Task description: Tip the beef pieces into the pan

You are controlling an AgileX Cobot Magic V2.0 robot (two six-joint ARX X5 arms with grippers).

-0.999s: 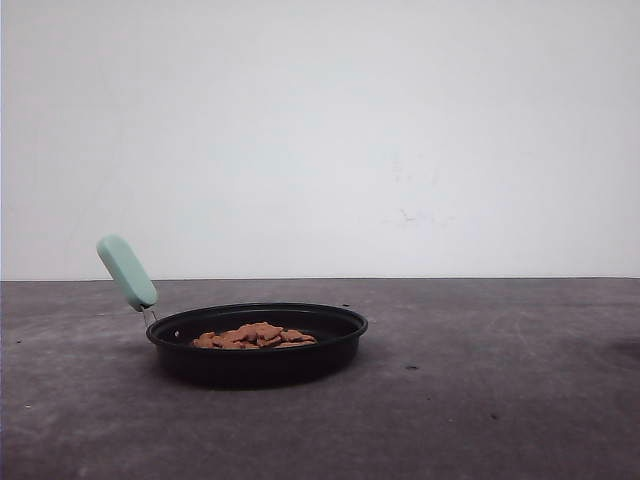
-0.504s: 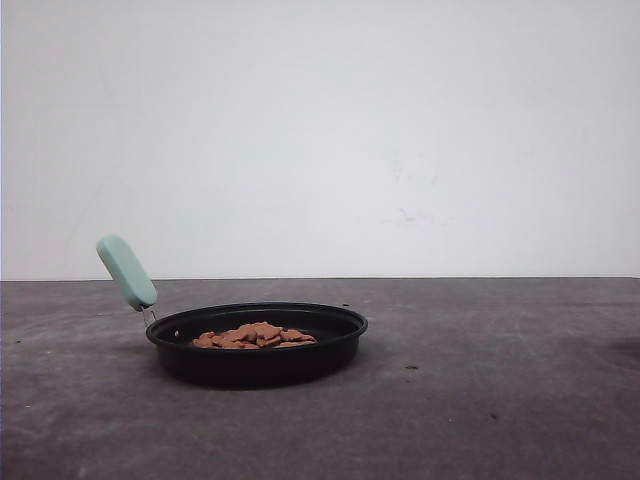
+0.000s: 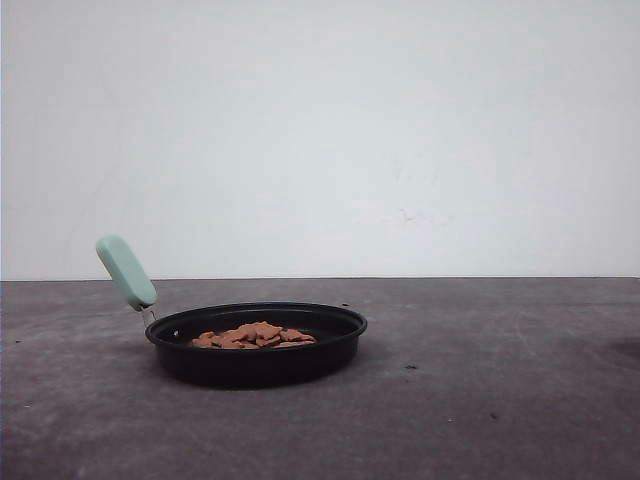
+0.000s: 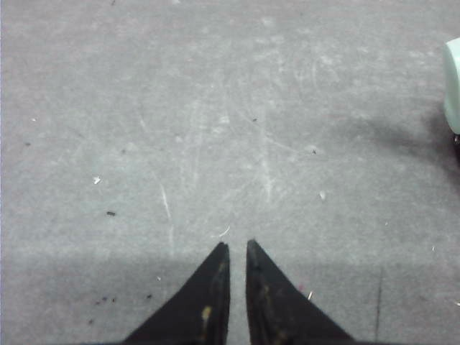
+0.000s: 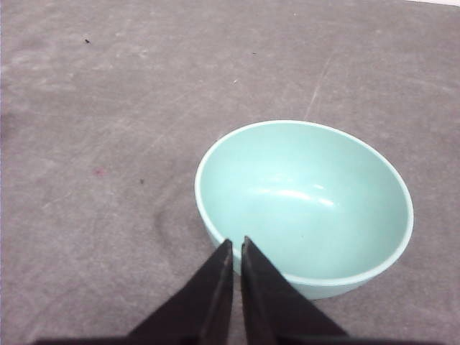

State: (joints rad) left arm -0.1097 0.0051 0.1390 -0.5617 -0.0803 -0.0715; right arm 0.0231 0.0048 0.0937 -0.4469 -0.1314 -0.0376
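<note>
- Beef pieces: orange-brown heap lying inside the pan, low in its middle, below the rim.
- Pan: shallow, black, round; sitting flat on the bench, left of centre in the front view, nearer the front edge than the back edge.
- Mint-green handle: angled up and out toward the left edge of the bench, on a short metal neck. Sliver of the same handle at the frame border in the left wrist view.
- Left gripper: over bare, scratched bench just beside the handle; fingers nearly together, only a thin slit between the tips; nothing held.
- Right gripper: tips likewise pressed almost closed, a narrow gap remaining; nothing gripped; poised over the near rim of the teal bowl.
- Teal bowl: upright on the bench, inside bare and glossy; contact between fingertips and rim cannot be told.
- Bench surface: dark grey, scuffed, scattered with small specks.
- White wall behind the back edge.
</note>
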